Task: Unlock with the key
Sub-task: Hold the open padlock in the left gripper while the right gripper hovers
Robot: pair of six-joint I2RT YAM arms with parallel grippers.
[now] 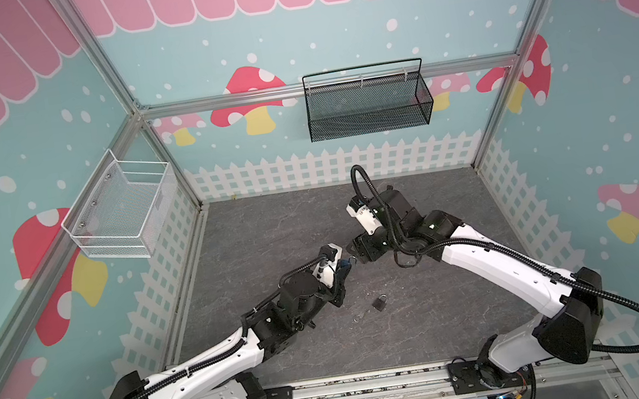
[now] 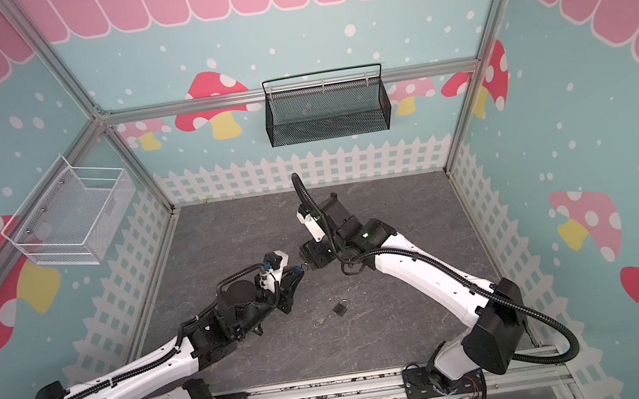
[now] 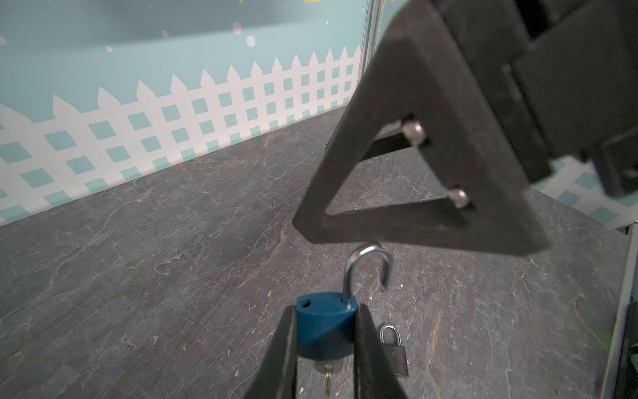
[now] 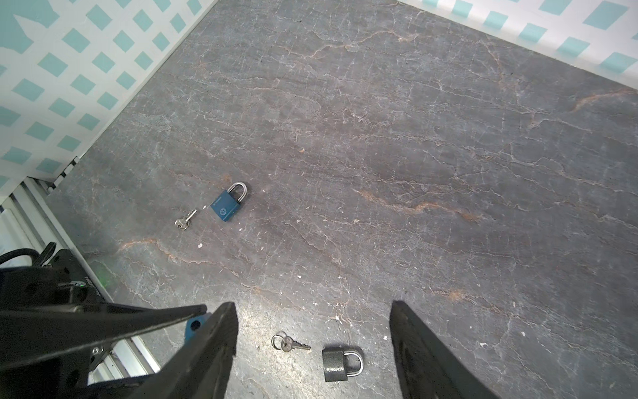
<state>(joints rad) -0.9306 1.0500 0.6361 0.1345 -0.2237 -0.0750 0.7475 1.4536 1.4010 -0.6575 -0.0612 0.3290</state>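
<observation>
The small blue padlock is clamped in the left gripper above the grey desk, its open steel shackle aimed rightward at the spread, empty right gripper. A silver key is seemingly seated beneath.

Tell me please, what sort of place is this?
Probably a robot test cell, dressed like a playroom: an aluminium frame, mushroom-printed walls, and two robot arms fixed to a base rail.
</observation>
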